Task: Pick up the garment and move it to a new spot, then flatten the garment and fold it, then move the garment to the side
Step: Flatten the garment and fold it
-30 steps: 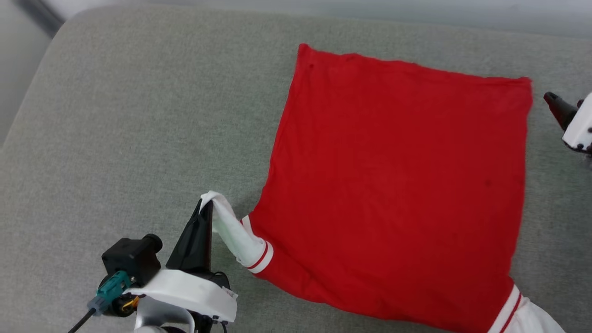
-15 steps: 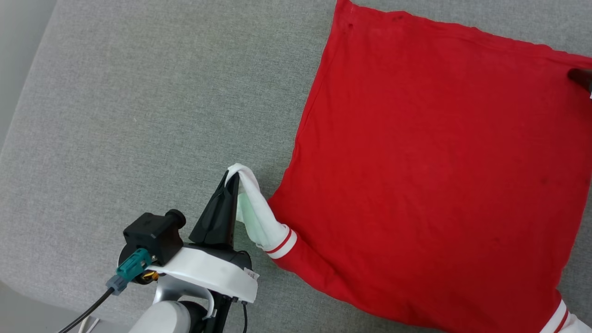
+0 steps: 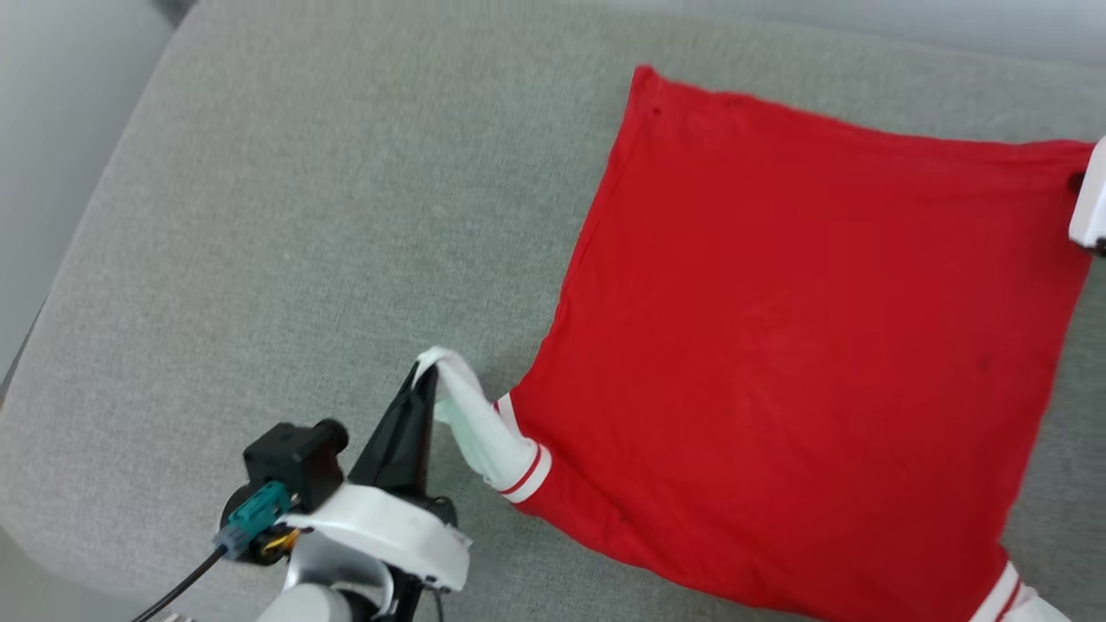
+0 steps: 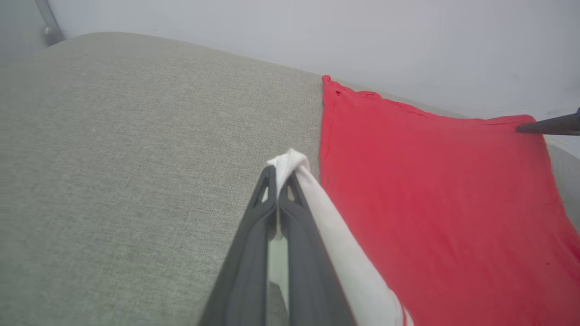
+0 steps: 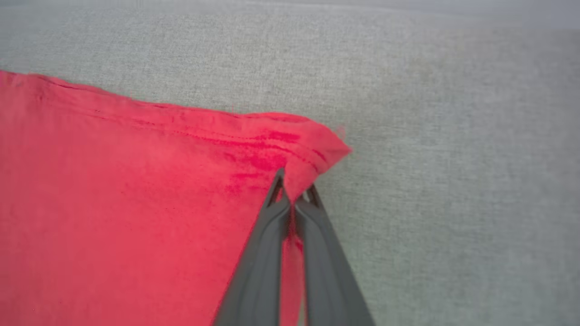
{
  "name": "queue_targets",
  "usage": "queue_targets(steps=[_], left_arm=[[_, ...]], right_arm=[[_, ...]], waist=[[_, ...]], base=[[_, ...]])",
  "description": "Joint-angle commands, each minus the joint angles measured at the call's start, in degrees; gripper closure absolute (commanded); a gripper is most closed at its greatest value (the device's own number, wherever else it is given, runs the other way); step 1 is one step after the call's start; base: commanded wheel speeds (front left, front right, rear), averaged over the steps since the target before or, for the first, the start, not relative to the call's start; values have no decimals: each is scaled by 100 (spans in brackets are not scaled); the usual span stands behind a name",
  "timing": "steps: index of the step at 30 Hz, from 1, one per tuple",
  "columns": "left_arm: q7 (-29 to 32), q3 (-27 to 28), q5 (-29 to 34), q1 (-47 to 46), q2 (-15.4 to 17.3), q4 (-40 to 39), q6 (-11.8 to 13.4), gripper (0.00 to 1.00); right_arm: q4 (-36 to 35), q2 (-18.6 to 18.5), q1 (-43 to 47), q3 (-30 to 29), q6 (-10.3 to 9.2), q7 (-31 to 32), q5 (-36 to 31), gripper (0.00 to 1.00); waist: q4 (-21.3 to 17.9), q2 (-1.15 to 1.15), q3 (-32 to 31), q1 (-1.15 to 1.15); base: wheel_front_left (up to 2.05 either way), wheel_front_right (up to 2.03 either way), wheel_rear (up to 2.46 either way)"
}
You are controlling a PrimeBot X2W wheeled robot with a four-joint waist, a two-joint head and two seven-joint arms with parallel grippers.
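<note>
Since the garment [image 3: 795, 363] lies spread flat, plain side up, on the grey cushion [image 3: 302, 216], both grabs look like fold prep to me: left end effector [image 3: 425, 380] clamped on its white sleeve [image 3: 479, 423], right end effector [image 5: 294, 185] pinching the far red corner.

Seemingly a living-room sort of place, home or mock-up I cannot tell: a wide grey fabric cushion [image 3: 302, 216] with rounded corners, like a sofa seat, a red garment [image 3: 795, 345] spread on it, a plain pale wall [image 4: 317, 36] behind it.
</note>
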Motion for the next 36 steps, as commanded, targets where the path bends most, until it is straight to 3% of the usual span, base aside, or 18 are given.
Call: queue_targets(steps=[1,8,16,17,20,27,28,29,33,36], left_arm=[[9,49,-30,177,99,48,58,100],[241,179,-53,772,568,86,258,100],[433,362,-191,1328,878,90,495,100],[495,357,-157,1457,969,80,548,100],[545,354,-167,1572,1038,32,576,100],[624,362,-240,1786,1080,-43,671,100],[626,356,-237,1787,1072,-61,680,100],[630,354,-237,1779,1065,-72,691,100],[669,311,-175,1666,1101,-143,685,100],[687,277,-132,1570,1082,-211,679,100]], right_arm=[[-156,-94,262,290,-2,68,164,100],[-1224,-488,1447,1326,-3,474,952,100],[-2781,-939,3545,1382,-3,1123,1613,100],[-3244,-872,4201,1122,-4,1282,1783,100],[-3647,-766,4942,815,-3,1476,1820,100],[-4672,118,6844,58,-3,1976,1680,100],[-4790,270,6954,0,-3,1990,1727,59],[-4900,383,7021,-77,-3,1963,1731,0],[-5267,636,6961,-307,-2,1640,1703,0],[-5470,753,6603,-486,-2,987,1778,0]], waist=[[-254,0,-460,-1],[-920,0,-1273,-1],[-1437,0,-1785,-1],[-1531,0,-1870,-1],[-1590,0,-1929,-1],[-1725,0,-1984,-1],[-1739,0,-1978,-1],[-1751,0,-1970,-1],[-1772,0,-1890,-1],[-1740,0,-1817,-1]], base=[[0,0,0],[0,0,0],[0,0,0],[0,0,0],[0,0,0],[0,0,0],[0,0,0],[0,0,0],[0,0,0],[0,0,0]])
